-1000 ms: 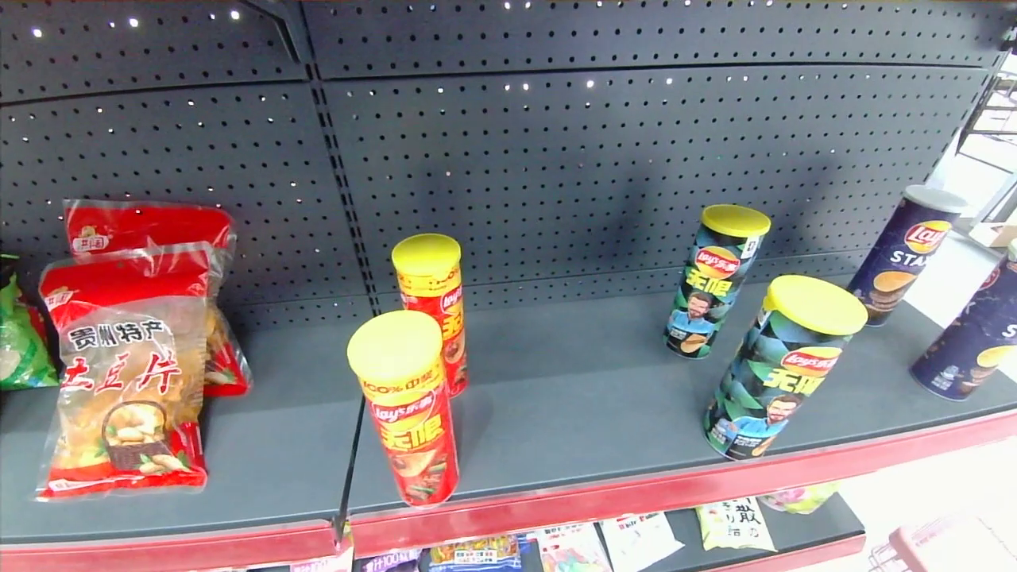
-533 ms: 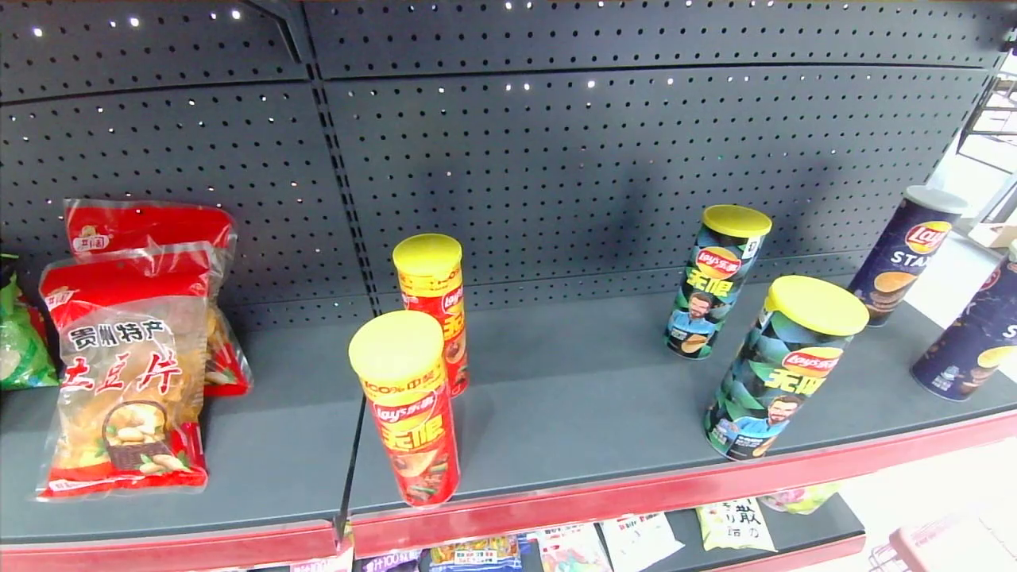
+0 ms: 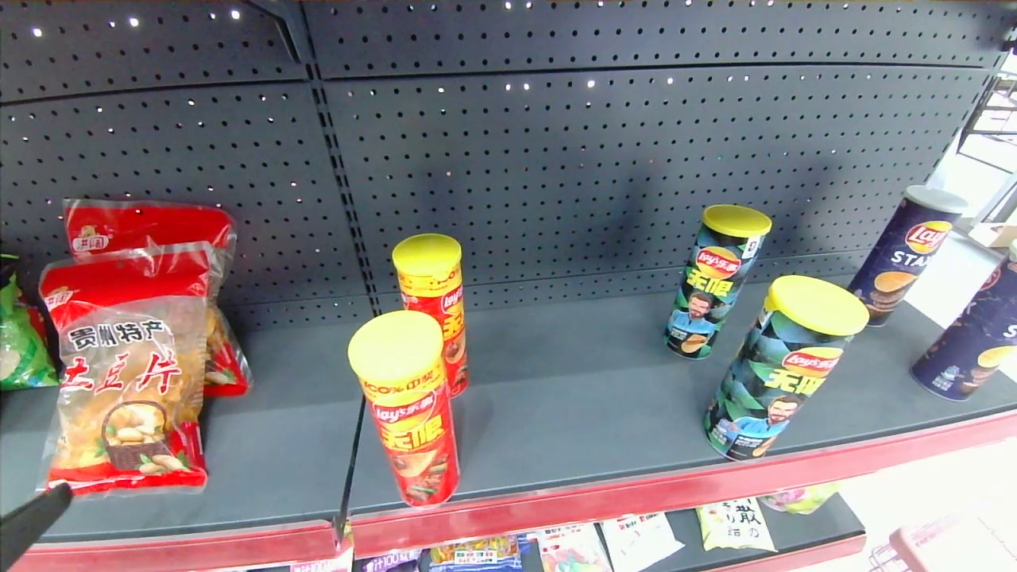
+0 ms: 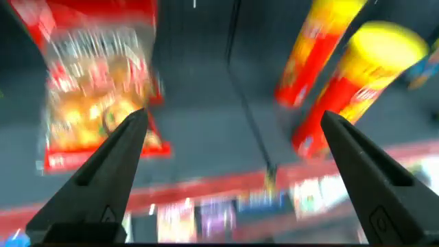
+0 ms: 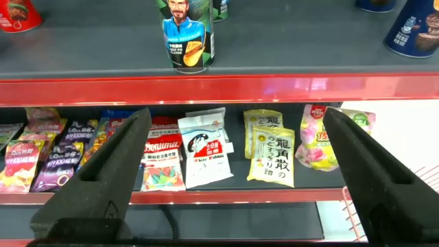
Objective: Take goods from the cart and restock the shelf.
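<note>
On the shelf [image 3: 588,397] stand two red cans [image 3: 413,429], two green cans [image 3: 775,373] and two blue cans [image 3: 902,262], beside two red bags [image 3: 127,381]. The lower shelf [image 5: 226,197] holds small packets [image 5: 202,147]. My left pincer [image 4: 233,116] and right pincer [image 5: 236,113] both gape open, empty.

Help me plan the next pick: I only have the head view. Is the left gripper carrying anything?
Observer: No. The left gripper is open and empty, with its fingers spread wide.
Operator: What is it facing?
Observer: The red snack bag on one side and the front red can on the other.
Operator: And the right one?
Observer: The right gripper is open and empty as well.
Operator: Facing what?
Observer: The lower shelf, where a white packet lies beside yellow packets, below the green can.
</note>
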{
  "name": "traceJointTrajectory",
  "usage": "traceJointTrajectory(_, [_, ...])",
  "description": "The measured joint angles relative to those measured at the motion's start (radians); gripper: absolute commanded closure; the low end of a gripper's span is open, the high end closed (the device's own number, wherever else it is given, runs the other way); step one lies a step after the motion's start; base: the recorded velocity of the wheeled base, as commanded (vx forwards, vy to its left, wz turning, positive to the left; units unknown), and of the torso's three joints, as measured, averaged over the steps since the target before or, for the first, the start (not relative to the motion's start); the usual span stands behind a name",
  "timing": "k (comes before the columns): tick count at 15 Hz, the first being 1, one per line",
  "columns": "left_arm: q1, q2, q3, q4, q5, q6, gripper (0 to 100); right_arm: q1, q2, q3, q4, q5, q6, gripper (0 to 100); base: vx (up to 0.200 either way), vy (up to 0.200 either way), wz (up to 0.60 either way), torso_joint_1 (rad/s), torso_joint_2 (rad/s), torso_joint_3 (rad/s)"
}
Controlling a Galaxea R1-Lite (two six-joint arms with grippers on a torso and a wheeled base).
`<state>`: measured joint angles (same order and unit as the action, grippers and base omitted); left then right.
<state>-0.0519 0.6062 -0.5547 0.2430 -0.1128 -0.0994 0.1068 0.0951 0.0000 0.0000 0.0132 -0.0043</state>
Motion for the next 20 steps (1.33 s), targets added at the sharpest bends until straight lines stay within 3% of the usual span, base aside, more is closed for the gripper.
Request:
traceJointTrajectory(6, [-0.167,0.377,-0.062,0.039,0.007,0.009,0,0.000,0.000,0.000,0.000,0.000,0.000,0,0.000,0.000,0.00,0.000,0.00,0.000])
traceJointTrajectory(12, [-0.230,0.669,-0.109,-0.006,0.067,0.001,0,0.000,0.000,0.000,0.000,0.000,0.000,0,0.000,0.000,0.00,0.000,0.00,0.000])
traceJointTrajectory(20, [-0.277,0.897,-0.136,-0.151,0.089,-0.003,0,0.000,0.000,0.000,0.000,0.000,0.000,0,0.000,0.000,0.00,0.000,0.00,0.000])
